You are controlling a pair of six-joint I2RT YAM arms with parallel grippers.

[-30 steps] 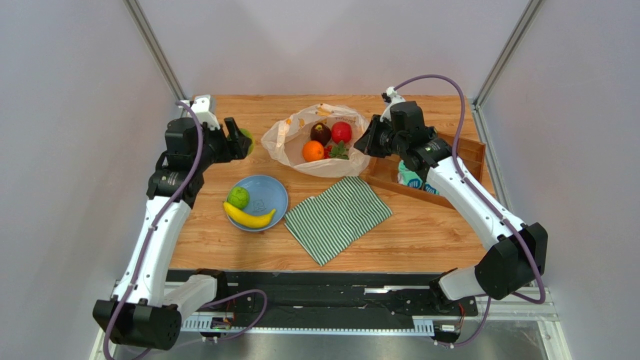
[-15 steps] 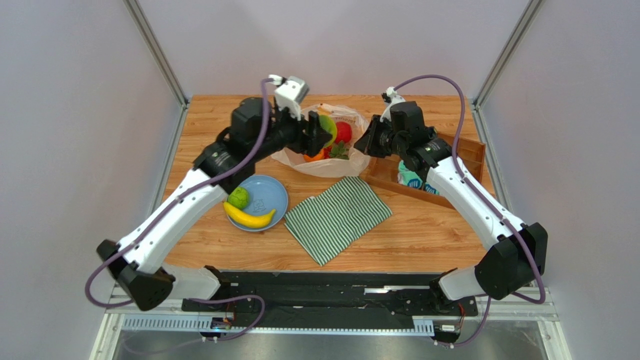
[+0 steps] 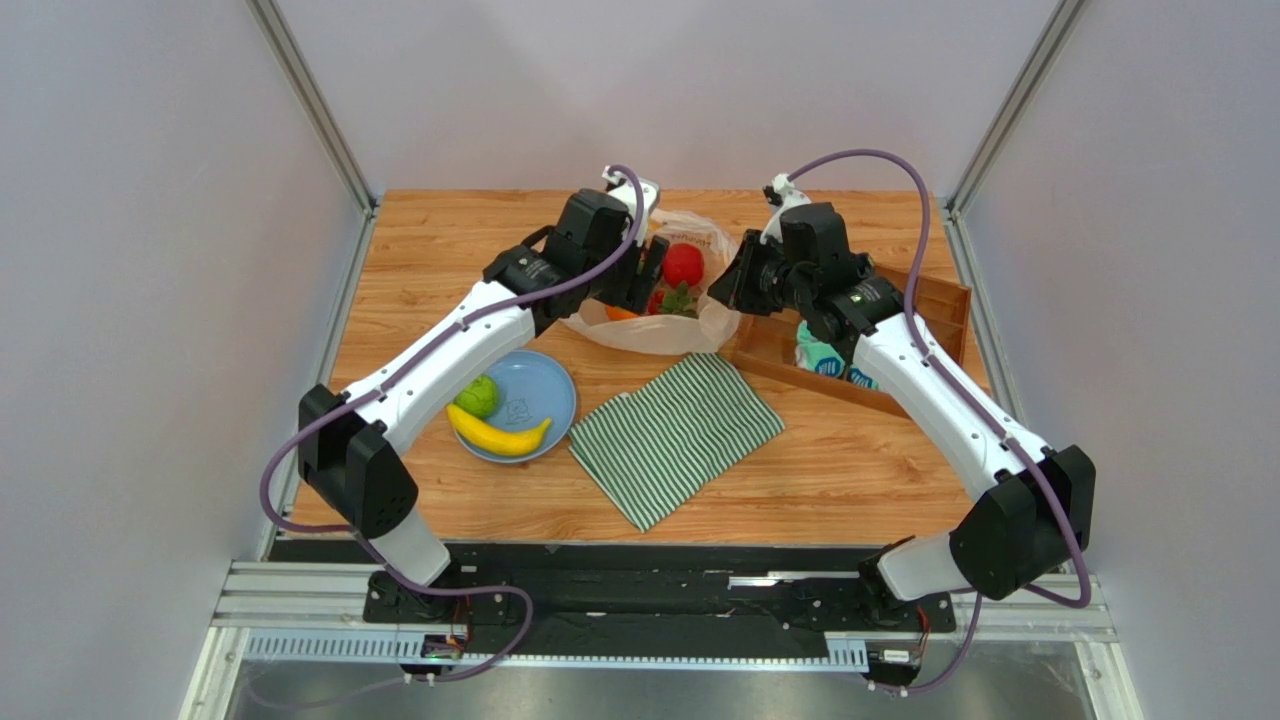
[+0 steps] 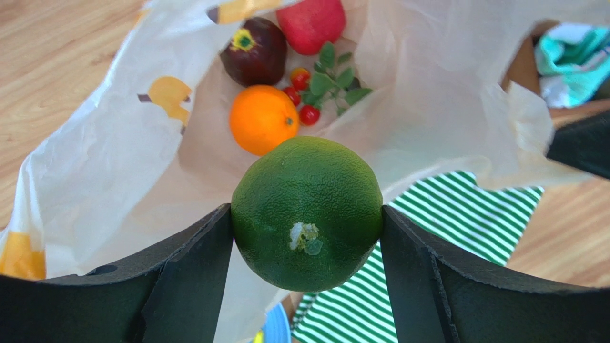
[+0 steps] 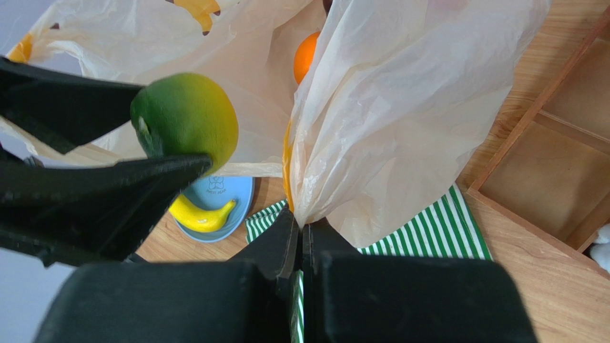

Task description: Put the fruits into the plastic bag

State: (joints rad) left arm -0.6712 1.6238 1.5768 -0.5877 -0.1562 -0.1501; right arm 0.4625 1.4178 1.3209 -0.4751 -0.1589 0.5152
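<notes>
My left gripper (image 4: 306, 223) holds a round green fruit (image 4: 306, 213) over the mouth of the plastic bag (image 4: 107, 164). Inside the bag lie an orange (image 4: 263, 119), a dark purple-brown fruit (image 4: 254, 51), a red apple (image 4: 311, 21) and small red berries with leaves (image 4: 308, 96). My right gripper (image 5: 301, 225) is shut on the bag's right edge (image 5: 401, 107) and lifts it. The held green fruit (image 5: 187, 121) shows a yellow side in the right wrist view. A yellow banana (image 3: 499, 435) and a green cabbage (image 3: 478, 395) lie on the blue plate (image 3: 541, 383).
A green-striped cloth (image 3: 676, 435) lies in front of the bag (image 3: 661, 327). A wooden tray (image 3: 917, 315) with teal rolled socks (image 3: 819, 357) stands at the right, under the right arm. Grey walls enclose the table.
The left arm has swung from the table's far left to over the bag, carrying the green fruit. The right arm has not moved.
</notes>
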